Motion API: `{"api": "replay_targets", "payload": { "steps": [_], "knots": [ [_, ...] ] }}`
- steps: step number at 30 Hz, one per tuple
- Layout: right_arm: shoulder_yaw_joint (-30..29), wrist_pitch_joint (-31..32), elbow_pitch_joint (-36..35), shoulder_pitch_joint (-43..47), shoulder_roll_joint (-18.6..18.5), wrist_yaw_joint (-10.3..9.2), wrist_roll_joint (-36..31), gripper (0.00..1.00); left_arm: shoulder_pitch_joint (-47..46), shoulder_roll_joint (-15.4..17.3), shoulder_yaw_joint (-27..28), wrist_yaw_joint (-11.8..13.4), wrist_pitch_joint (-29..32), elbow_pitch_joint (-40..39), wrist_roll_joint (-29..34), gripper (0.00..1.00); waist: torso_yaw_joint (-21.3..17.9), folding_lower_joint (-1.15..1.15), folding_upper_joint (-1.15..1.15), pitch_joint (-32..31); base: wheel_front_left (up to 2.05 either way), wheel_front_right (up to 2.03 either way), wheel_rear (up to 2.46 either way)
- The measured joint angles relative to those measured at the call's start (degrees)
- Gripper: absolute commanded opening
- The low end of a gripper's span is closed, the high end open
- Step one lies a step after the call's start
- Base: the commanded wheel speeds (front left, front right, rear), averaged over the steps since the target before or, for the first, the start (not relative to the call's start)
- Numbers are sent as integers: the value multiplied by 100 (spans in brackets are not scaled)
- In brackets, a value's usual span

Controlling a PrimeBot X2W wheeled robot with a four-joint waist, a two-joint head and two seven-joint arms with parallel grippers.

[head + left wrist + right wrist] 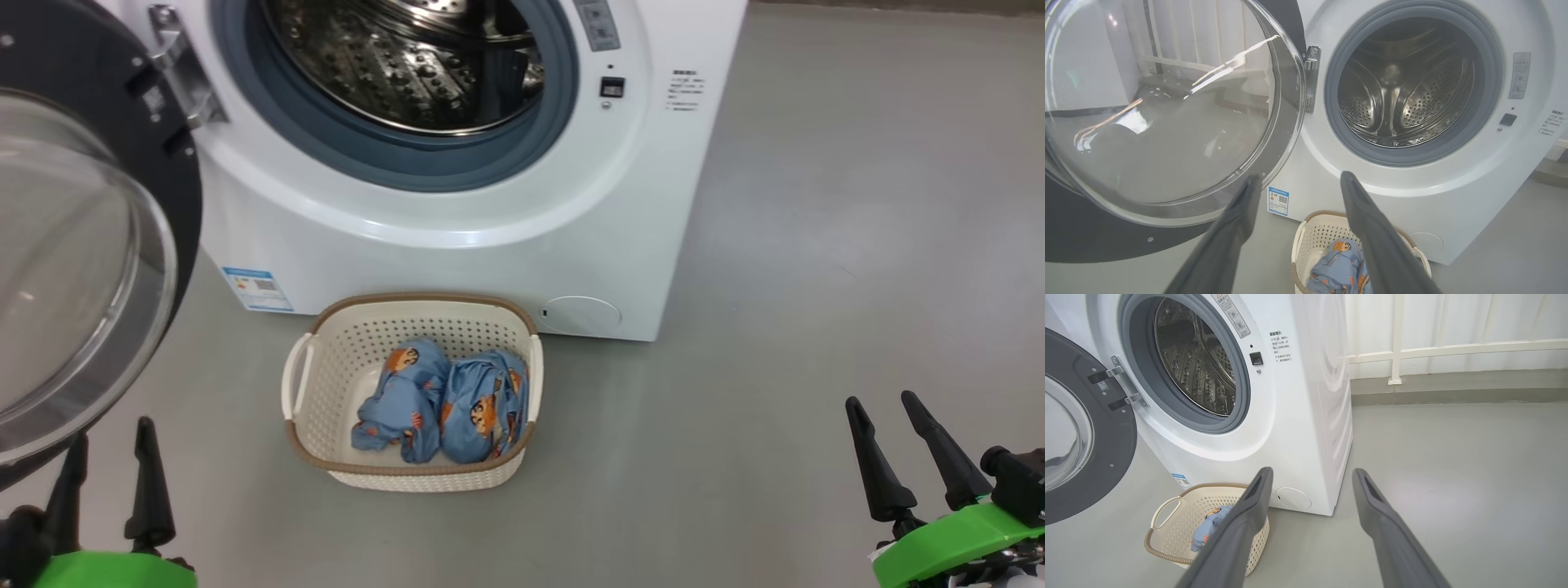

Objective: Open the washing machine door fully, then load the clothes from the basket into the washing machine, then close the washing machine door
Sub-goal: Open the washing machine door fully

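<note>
The white washing machine [457, 245] stands with its steel drum [408, 57] exposed. Its black door [90, 245] with the clear glass bowl hangs swung out to the left, also seen as the door [1167, 106] in the left wrist view. On the floor before the machine sits the cream basket [326, 367] holding two light-blue printed clothes bundles [445, 400]. My left gripper [110, 445] is open at the lower left, just below the door's edge. My right gripper [882, 404] is open at the lower right, well away from the basket. Neither holds anything.
Grey floor [816, 286] spreads wide to the right of the machine. A white railing [1453, 349] and a low kerb run along the back wall. A blue sticker [257, 290] and a round cap [581, 314] mark the machine's lower front.
</note>
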Motion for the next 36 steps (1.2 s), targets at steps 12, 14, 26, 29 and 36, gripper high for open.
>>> {"api": "replay_targets", "payload": {
  "steps": [12,14,26,29,36],
  "knots": [
    [-138,0,-48,-7,57,0,-1,100,-7,-66,-705,0,0,-42,-91,100,-515,0,0,118,0,0,0],
    [-143,0,-54,-9,64,0,-1,100,-24,-70,-754,0,0,-42,-90,100,-607,0,0,144,0,0,0],
    [-310,0,-73,-30,100,0,-1,100,-142,-74,-980,0,0,-93,-82,100,-1051,0,0,264,0,0,0],
    [-336,0,-80,-31,124,0,-9,100,-146,-49,-1053,0,0,-89,-82,100,-1077,0,0,297,0,0,0],
    [-374,0,-98,-73,166,0,-18,100,-254,21,-1068,0,0,-81,-82,100,-1067,0,0,335,0,0,0]
  ]
}}
